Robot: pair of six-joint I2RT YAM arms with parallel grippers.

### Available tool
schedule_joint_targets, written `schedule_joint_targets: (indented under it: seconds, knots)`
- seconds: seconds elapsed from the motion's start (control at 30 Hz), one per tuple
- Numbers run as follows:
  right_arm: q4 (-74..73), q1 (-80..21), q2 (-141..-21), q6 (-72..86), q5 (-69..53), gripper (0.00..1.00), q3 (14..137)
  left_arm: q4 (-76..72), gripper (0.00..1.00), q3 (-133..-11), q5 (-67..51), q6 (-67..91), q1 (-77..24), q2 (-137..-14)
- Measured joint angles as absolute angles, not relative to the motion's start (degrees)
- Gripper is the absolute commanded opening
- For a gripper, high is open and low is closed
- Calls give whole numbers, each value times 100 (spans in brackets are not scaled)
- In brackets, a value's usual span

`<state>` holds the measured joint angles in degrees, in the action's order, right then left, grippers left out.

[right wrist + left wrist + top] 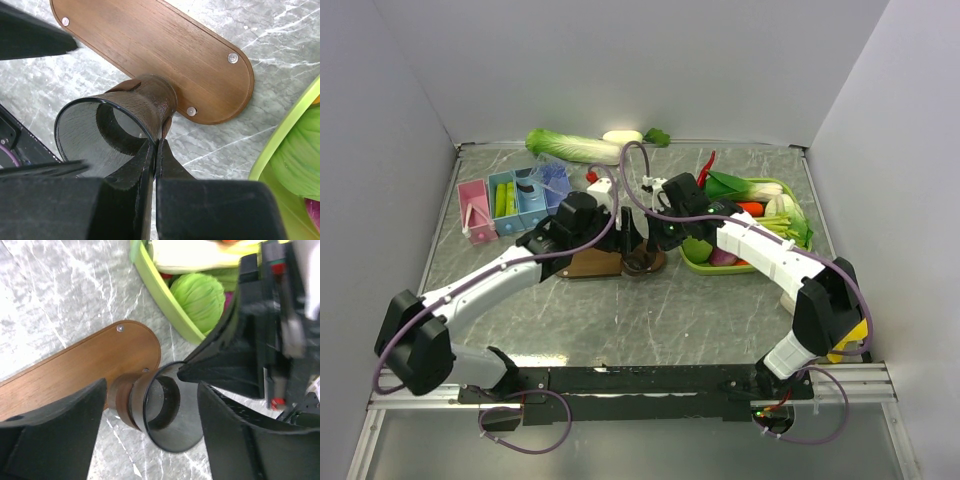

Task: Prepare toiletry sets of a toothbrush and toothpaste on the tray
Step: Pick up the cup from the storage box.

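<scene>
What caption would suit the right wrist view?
Right gripper pinching the wall of a dark tumbler at the edge of the wooden tray, green basket nearby.

We can read no text, label, brand, number or sign in any of the three views.
</scene>
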<state>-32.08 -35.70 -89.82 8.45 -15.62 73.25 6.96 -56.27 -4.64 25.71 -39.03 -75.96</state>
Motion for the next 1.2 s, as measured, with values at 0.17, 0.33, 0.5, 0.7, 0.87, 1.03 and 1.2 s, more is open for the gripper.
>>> schedule_joint_targets:
  seconds: [0.17, 0.33, 0.5, 0.7, 0.87, 1.03, 1.2]
  knots:
    - [-3218, -3570, -8912, 777, -1559, 0, 7325, 972, 64, -5876, -445, 2484, -3964, -7985]
    - [-3277, -3568, -8895, 729, -1527, 0, 7428, 1203, 47, -5887, -375, 2438, -4027, -8058]
    - [-3306, -3568, -8884, 692, -1420, 0, 7437, 1284, 12, -5983, -266, 2368, -4112, -8130]
    - [-3350, -3715, -8884, 926, -1079, 21, 7437, 1341, 1, -6016, 45, 2338, -4204, -8265]
    - [-3245, -4027, -8781, 1153, -508, 42, 7437, 1562, 1, -6014, 172, 2370, -4219, -8289]
    - [-2978, -4117, -8501, 1527, -5, 53, 7397, 1577, 1, -5981, 340, 2495, -4219, -8276]
    - [-2827, -4115, -8256, 1761, 128, 54, 7205, 1575, 1, -5811, 534, 2582, -4219, -8145]
